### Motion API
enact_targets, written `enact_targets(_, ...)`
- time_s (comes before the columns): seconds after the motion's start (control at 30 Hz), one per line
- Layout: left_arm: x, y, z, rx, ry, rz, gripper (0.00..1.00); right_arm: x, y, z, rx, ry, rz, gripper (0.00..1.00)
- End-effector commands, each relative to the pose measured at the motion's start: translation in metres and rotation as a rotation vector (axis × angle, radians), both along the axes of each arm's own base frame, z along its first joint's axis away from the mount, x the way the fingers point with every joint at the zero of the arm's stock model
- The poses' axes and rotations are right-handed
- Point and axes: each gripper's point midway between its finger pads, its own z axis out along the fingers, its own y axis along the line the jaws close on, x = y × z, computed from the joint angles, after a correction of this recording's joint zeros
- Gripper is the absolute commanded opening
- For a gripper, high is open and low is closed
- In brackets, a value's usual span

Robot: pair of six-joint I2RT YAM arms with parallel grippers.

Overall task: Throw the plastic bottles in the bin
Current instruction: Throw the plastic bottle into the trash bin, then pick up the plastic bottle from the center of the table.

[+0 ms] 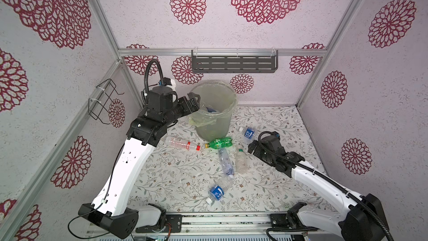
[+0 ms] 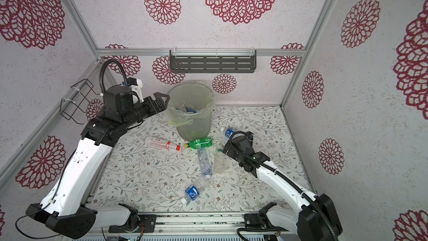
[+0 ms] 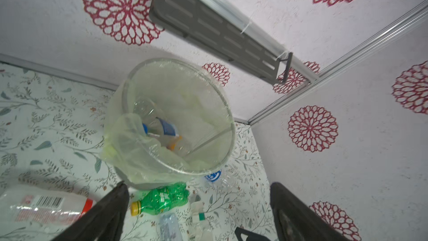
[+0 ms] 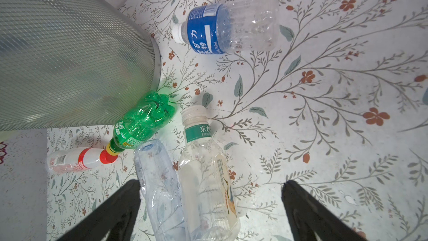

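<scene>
Left wrist view: left tool (image 3: 198, 185) wide, empty by bin (image 3: 203, 112) w/ some bottles (image 3: 165, 126) inside; 6 more on desk (image 1: 176, 181); right tool (image 4: 212, 181) wide too.

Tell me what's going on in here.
Two robot arms are tidying up. The left gripper hangs open and empty at the rim of the bin, with several bottles already inside. The right gripper is open near a clear green-labelled bottle. Six plastic bottles lie on the table, the green bottle against the bin's base.
</scene>
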Motion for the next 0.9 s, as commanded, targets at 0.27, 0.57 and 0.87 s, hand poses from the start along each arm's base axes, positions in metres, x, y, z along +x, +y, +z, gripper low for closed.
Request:
enact_targets(0.27,-0.013,0.010,-0.043,0.063,0.025,-0.034,0.97,0.003,0.000,-0.006,0.023,-0.029,-0.035,0.99)
enact_targets(0.57,-0.028,0.014,-0.093,0.081,0.102,-0.045,0.97,-0.003,0.012,-0.023,-0.067,0.070,0.085,0.99)
enact_targets(0.87,-0.034,0.016,-0.126,0.065,0.164,-0.032,0.97,-0.002,0.020,-0.033,-0.144,0.104,0.184,0.99)
